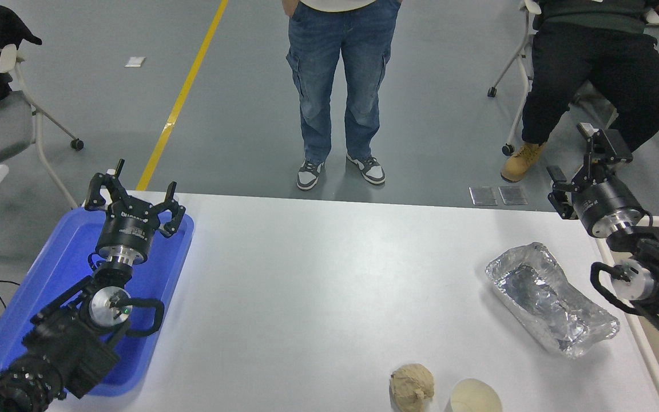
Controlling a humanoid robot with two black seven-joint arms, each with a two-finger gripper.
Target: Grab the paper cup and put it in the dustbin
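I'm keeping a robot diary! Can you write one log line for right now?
right gripper open, raised beside dustbin | paper cup untouched, near edge | left gripper open, parked over blue tray

White paper cup upright at near table edge, beige dustbin far right

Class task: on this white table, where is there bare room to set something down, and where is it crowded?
Free: the wide middle between the blue tray and the foil tray. Crowded: the near edge, where the paper ball sits beside the paper cup, and the right edge by the dustbin.
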